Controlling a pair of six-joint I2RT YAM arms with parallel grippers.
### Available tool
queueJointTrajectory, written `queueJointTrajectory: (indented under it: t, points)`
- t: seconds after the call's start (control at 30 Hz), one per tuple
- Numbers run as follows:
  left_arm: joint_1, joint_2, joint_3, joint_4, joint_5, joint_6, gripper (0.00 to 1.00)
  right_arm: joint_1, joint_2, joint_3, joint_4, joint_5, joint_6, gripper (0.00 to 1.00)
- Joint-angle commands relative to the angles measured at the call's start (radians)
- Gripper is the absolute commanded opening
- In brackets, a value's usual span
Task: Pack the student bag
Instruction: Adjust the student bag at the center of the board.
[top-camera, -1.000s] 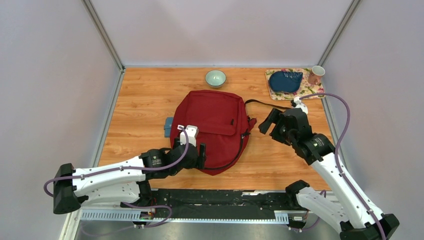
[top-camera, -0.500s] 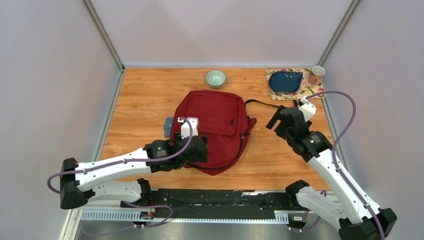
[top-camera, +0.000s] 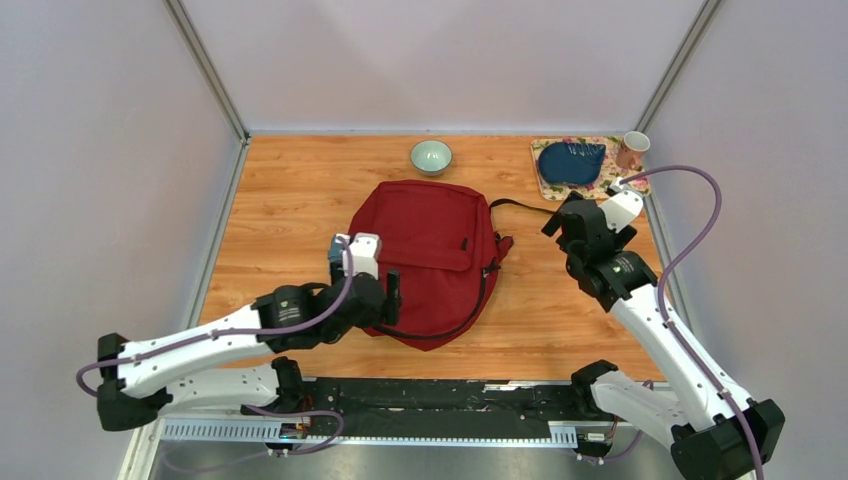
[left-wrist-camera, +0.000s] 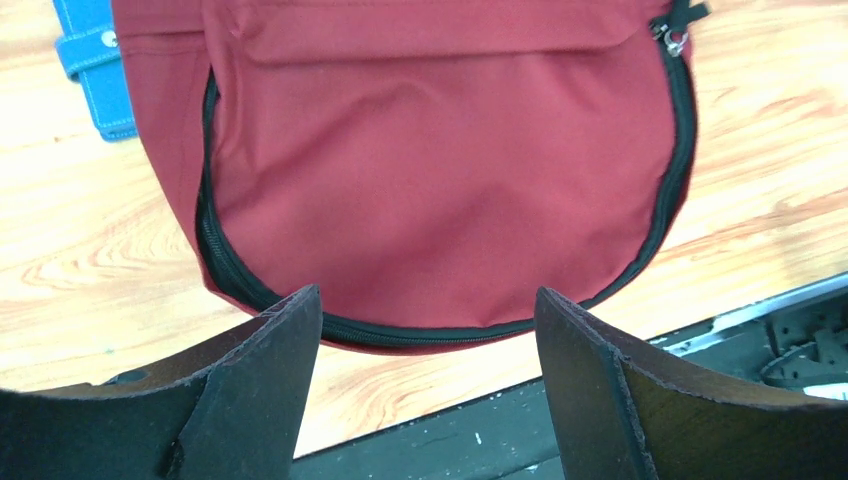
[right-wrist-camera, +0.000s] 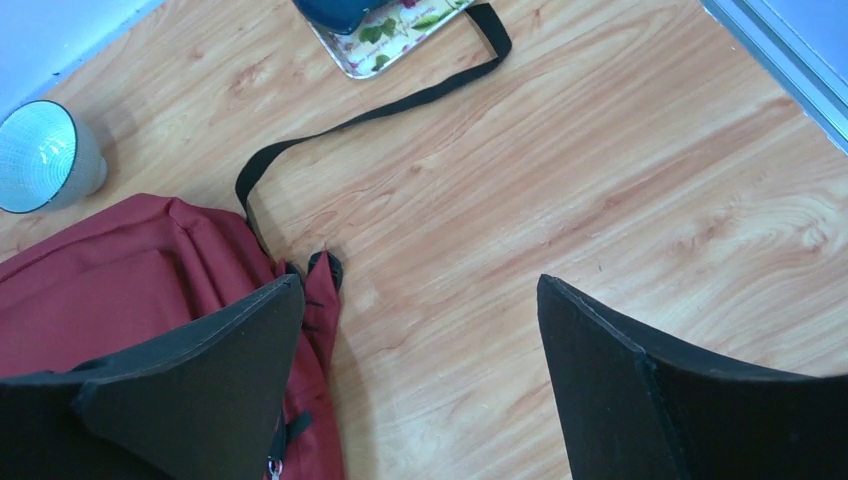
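On the surface (top-camera: 290, 200), the bag (top-camera: 425, 250) is lying zipped, centred. The left gripper (left-wrist-camera: 428, 292) is hovering wide and empty over its near end, the right gripper (right-wrist-camera: 420, 280) likewise beside its strap (right-wrist-camera: 400, 100). I'd be aiming for the zipper pull (left-wrist-camera: 677, 40) first.

Top external: sat high behind the arm bases and looked down and forward over the whole table (top-camera: 280, 200), from far off. Left wrist: close, faced down on the near rounded end of the student bag (top-camera: 430, 240). Right wrist: farther off, looked down on the bag's right edge, its strap (right-wrist-camera: 400, 103) and the bowl (right-wrist-camera: 40, 150). All three views shared the bag.
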Motion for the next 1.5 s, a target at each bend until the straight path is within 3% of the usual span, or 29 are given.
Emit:
queueJointTrajectory:
  t: [0.0,0.23,0.47,0.6,0.7,0.83,1.03,1.17,1.33,1.47]
  points:
    - [0.0,-0.174,-0.064,0.107,-0.066,0.123,0.85,-0.01,0.009,0.019,0.121,0.005,-0.044,0.9]
    - [0.0,-0.235,-0.015,0.031,-0.186,0.213,0.85,-0.007,0.104,0.042,0.178,-0.285,-0.093,0.9]
    - [0.039,-0.034,0.103,-0.058,-0.2,0.348,0.87,-0.004,0.176,0.071,0.223,-0.427,-0.122,0.9]
    - [0.313,0.015,0.056,0.075,0.067,0.434,0.88,0.019,0.222,0.133,0.18,-0.458,-0.156,0.9]
    - [0.406,-0.024,-0.019,0.213,0.19,0.477,0.88,0.02,0.217,0.173,0.114,-0.532,-0.182,0.9]
    - [0.671,-0.025,-0.056,0.249,0.391,0.476,0.88,0.025,0.147,0.129,0.062,-0.63,-0.142,0.9]
    - [0.814,-0.095,-0.119,0.273,0.475,0.46,0.89,0.025,0.033,0.046,0.04,-0.782,-0.114,0.9]
    - [0.961,-0.101,-0.157,0.27,0.608,0.382,0.89,0.024,-0.014,-0.001,0.001,-0.84,-0.116,0.9]
    - [0.961,-0.12,-0.226,0.321,0.604,0.344,0.89,0.024,-0.037,-0.061,-0.052,-0.816,-0.119,0.9]
    - [0.961,-0.084,-0.243,0.316,0.598,0.31,0.88,0.025,-0.007,-0.126,0.049,-0.964,-0.069,0.89]
